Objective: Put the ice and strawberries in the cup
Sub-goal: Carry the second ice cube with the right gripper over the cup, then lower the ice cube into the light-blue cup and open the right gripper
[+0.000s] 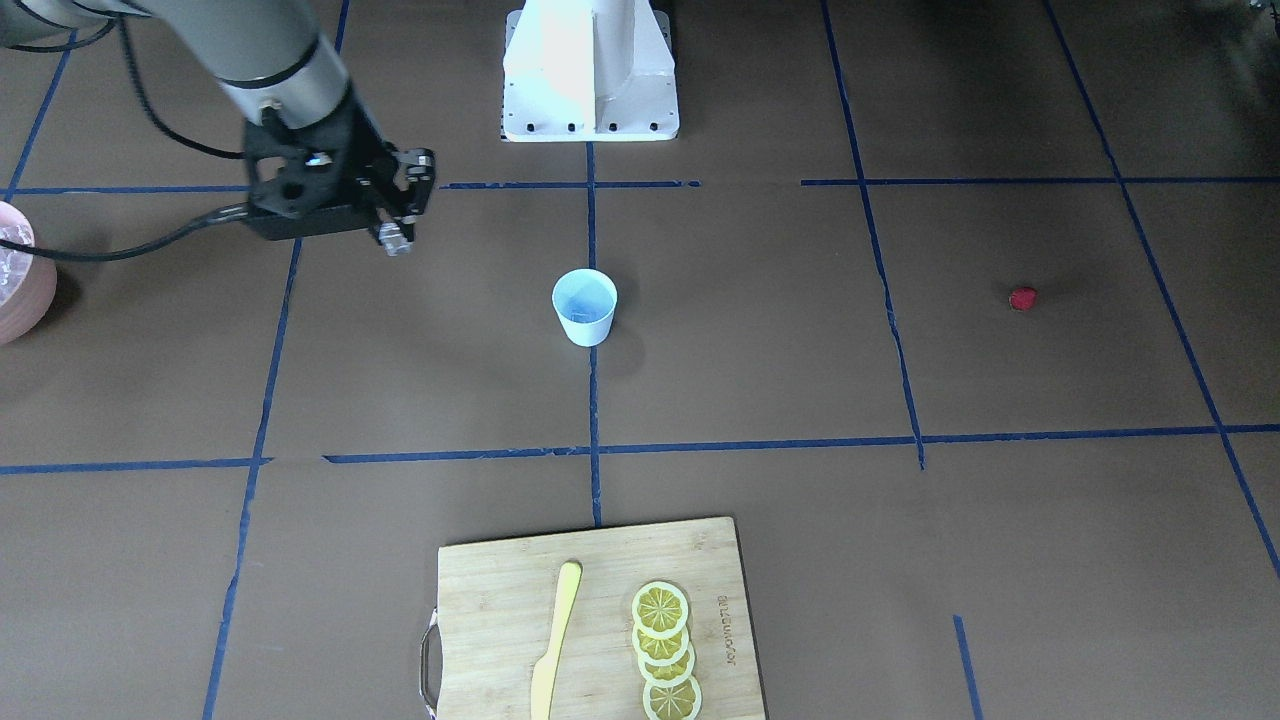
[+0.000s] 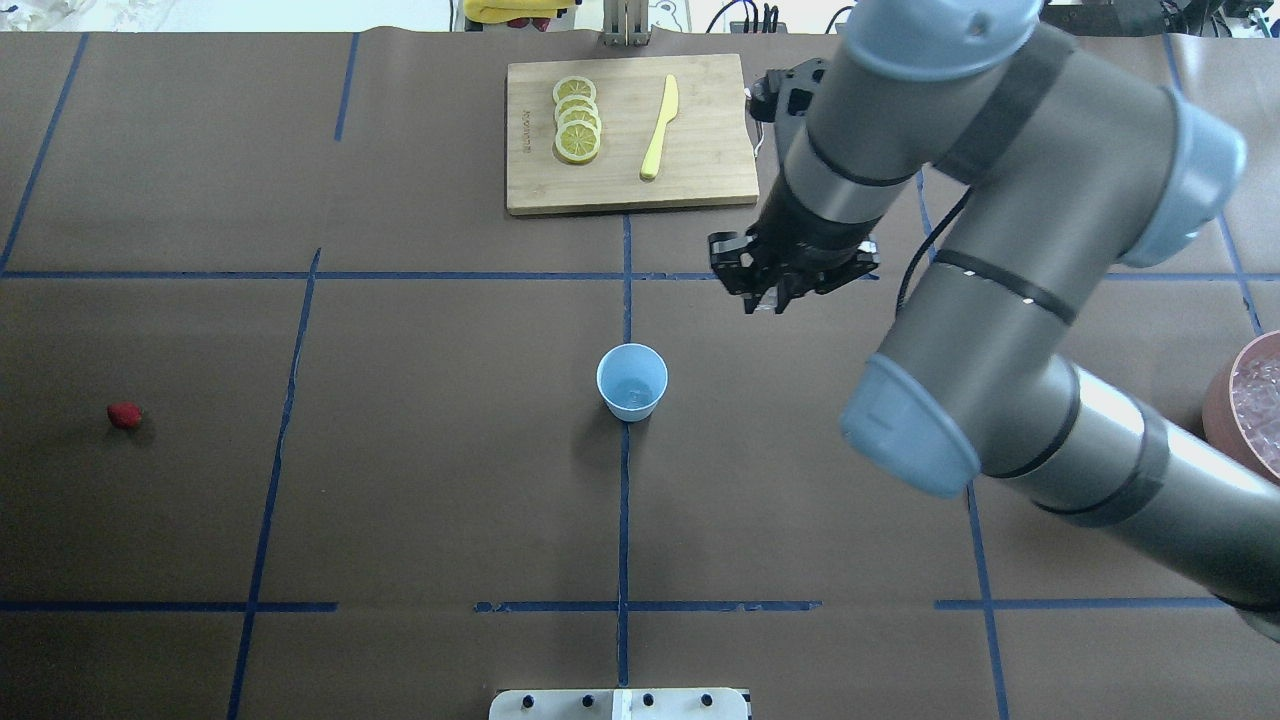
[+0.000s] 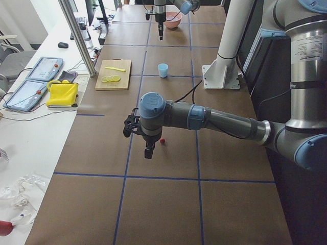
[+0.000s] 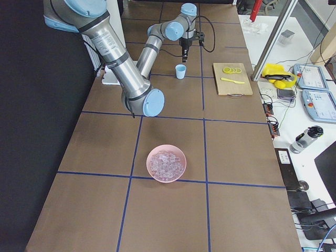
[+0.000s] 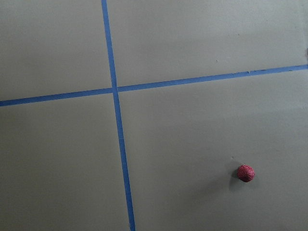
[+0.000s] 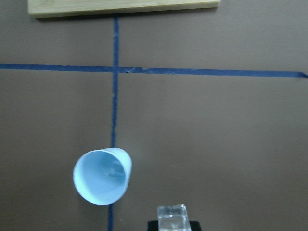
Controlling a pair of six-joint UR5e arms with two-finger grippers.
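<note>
The pale blue cup (image 2: 632, 382) stands upright at the table's centre, and a clear ice cube shows inside it in the right wrist view. My right gripper (image 1: 395, 240) hangs above the table beside the cup, towards the cutting board, shut on one clear ice cube (image 6: 172, 216). More ice (image 4: 166, 164) fills the pink bowl (image 4: 178, 152) at the robot's right end. A single red strawberry (image 2: 124, 415) lies alone on the table at the far left. My left gripper (image 3: 148, 152) hovers close to the strawberry (image 5: 245, 173); I cannot tell whether it is open or shut.
A wooden cutting board (image 2: 700, 185) at the far side carries yellow lemon slices (image 2: 577, 120) and a yellow knife (image 2: 659, 128). The robot's white base (image 1: 590, 70) sits behind the cup. Blue tape lines cross the brown table.
</note>
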